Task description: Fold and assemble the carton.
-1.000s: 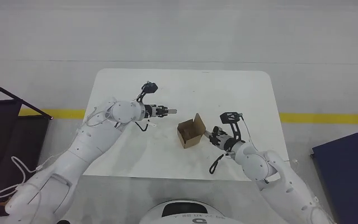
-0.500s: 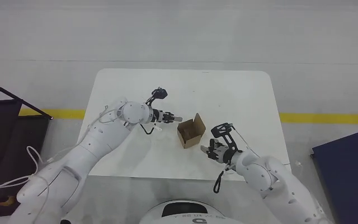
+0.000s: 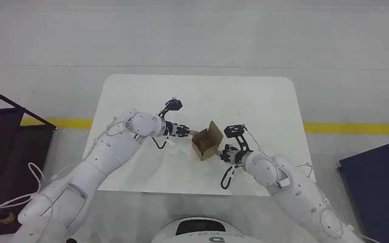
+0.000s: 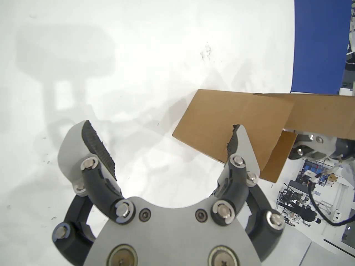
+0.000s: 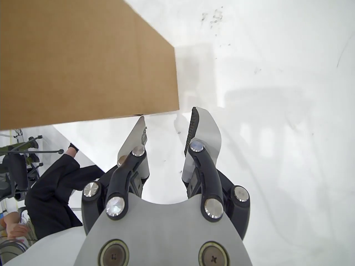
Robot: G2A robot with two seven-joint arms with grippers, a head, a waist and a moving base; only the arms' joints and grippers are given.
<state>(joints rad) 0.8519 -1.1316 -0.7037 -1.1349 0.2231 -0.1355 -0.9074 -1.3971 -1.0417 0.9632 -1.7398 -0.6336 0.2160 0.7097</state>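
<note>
The left gripper [image 4: 163, 127] is spread wide and grasps nothing. In the left wrist view one of its fingertips [image 4: 239, 137] stands in front of a brown panel of the carton [image 4: 235, 120]; whether it touches the cardboard I cannot tell. The other finger is over bare table [image 4: 138, 42].

The right gripper [image 5: 167, 116] is parted by a narrow gap, with nothing between the pads. One fingertip [image 5: 141, 124] sits right at the edge of the carton's panel, touching it or just beside it.

Count: one carton, one table, two grippers.

The carton rests near the middle of the table, slightly toward 5 o'clock. The left gripper is at the carton's 9 o'clock, close against it, and the right gripper is at its 4 o'clock.

The top view shows the carton open on top, with one flap standing up on the side toward 1 o'clock. The left wrist view shows a lower flap of the carton jutting out, and beyond the carton a grey metal part of the other arm. The right wrist view shows a flat outer wall with a straight crease running across it.
</note>
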